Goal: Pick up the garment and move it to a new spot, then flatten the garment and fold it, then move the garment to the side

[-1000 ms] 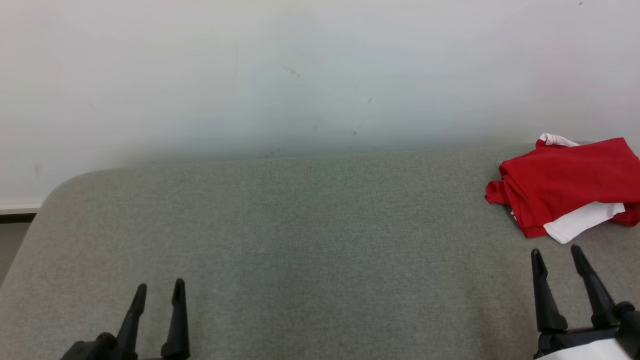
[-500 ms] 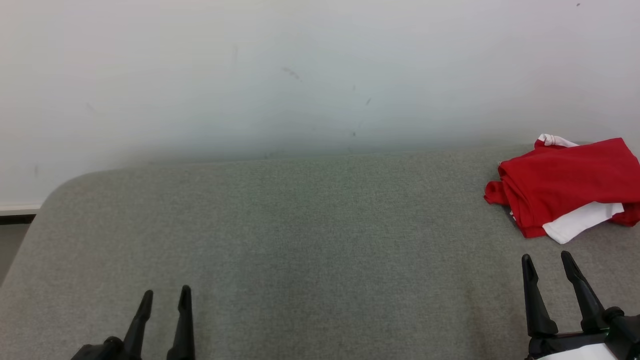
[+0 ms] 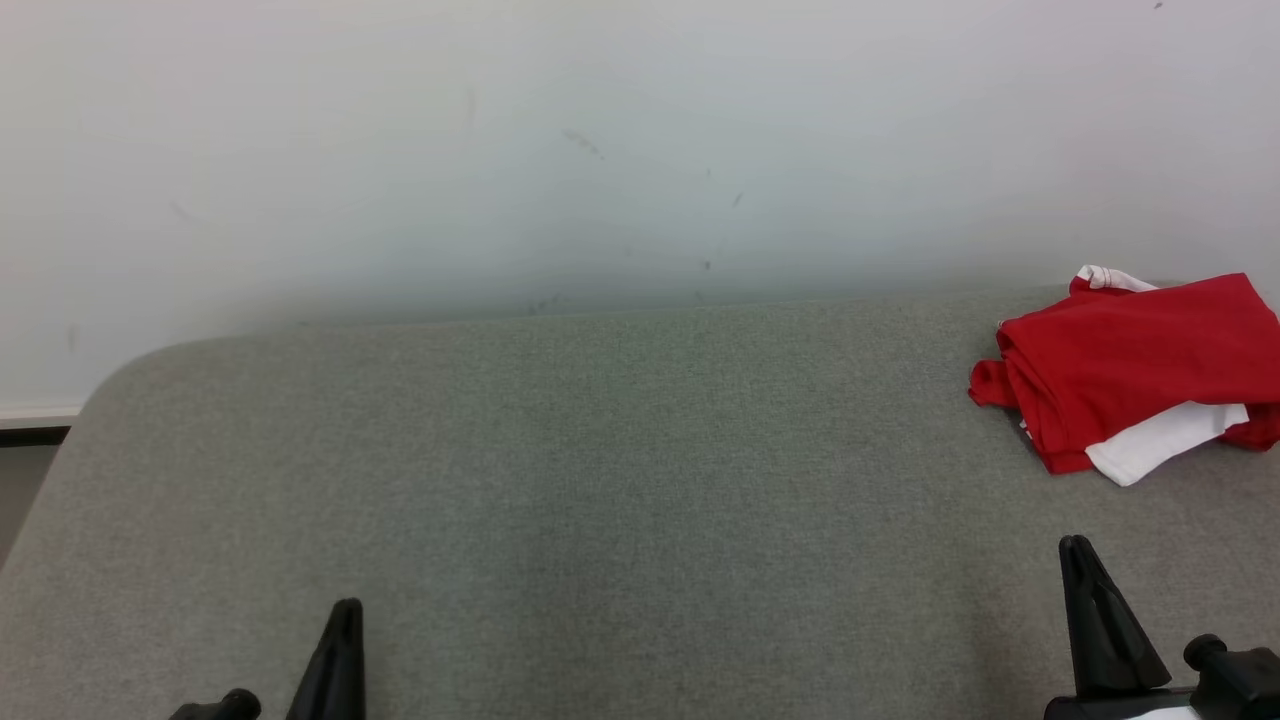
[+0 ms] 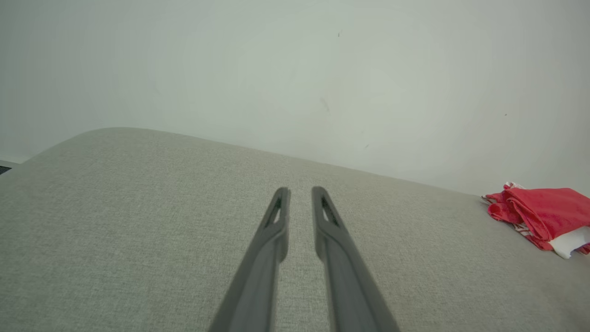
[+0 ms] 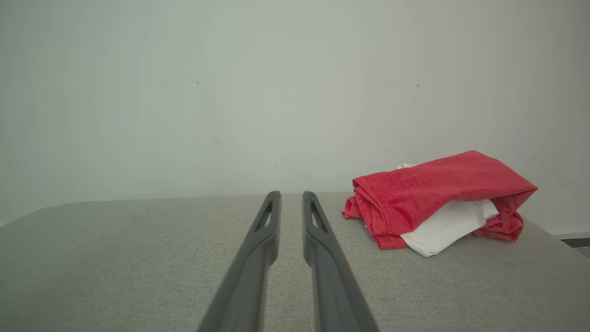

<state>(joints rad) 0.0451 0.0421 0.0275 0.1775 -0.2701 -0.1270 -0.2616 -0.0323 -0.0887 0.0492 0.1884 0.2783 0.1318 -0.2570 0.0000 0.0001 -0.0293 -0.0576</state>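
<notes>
The garment (image 3: 1130, 360) is a red and white bundle, loosely folded, lying at the far right of the grey padded surface (image 3: 620, 470), close to the wall. It also shows at the right edge of the left wrist view as the garment (image 4: 544, 210), and right of the fingers in the right wrist view as the garment (image 5: 428, 193). My right gripper (image 3: 1075, 542) sits low at the near right, short of the garment and apart from it. My left gripper (image 3: 345, 605) is at the near left. Both have their fingers drawn together with nothing between them: left gripper (image 4: 299, 190), right gripper (image 5: 291, 193).
A pale wall (image 3: 600, 150) rises directly behind the padded surface. The surface's far left corner (image 3: 130, 370) is rounded, with a strip of floor (image 3: 20, 480) beyond it. Bare grey fabric stretches between the two grippers.
Both grippers' fingers have closed from a wide spread to nearly touching. Both grippers have drawn back toward the near edge. The garment has not moved.
</notes>
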